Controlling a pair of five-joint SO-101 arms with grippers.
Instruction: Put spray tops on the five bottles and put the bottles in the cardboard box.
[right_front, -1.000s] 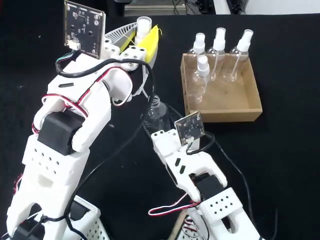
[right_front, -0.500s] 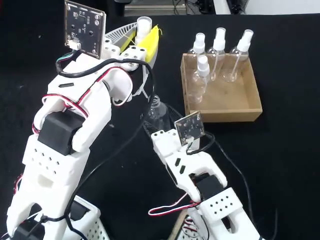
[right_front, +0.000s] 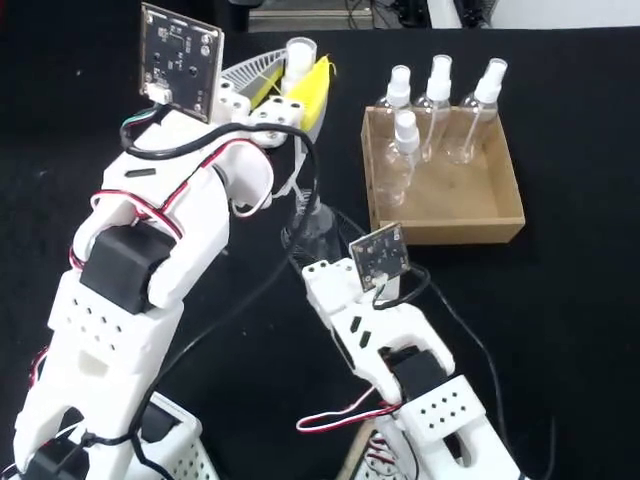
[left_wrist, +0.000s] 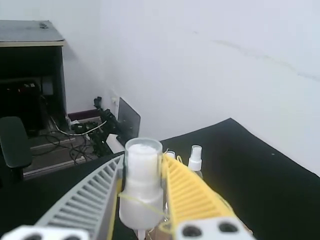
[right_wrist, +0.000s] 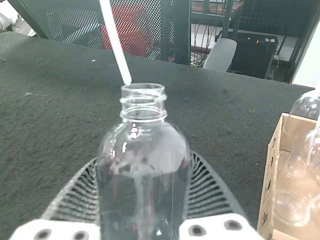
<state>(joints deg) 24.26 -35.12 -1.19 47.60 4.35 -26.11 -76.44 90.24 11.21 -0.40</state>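
The left gripper is closed tight on a spray top, which is pinched upright between the white ribbed finger and the yellow finger. A thin white dip tube hangs from the spray top. Its tip is seen close to the rim of an open, clear bottle, but not inside the neck. That bottle is clamped upright in the right gripper, with the fingers drawn in against its sides. In the high view, the left gripper is held raised beyond the right gripper, and the bottle is held above the table in the right gripper.

Further out, a cardboard box is placed to the right of both arms, and four capped bottles are stood in it, three along its far wall. The box is set on a black cloth table. Beyond the table, a white wall, a dark cabinet, loose cables and a mesh chair back are seen.
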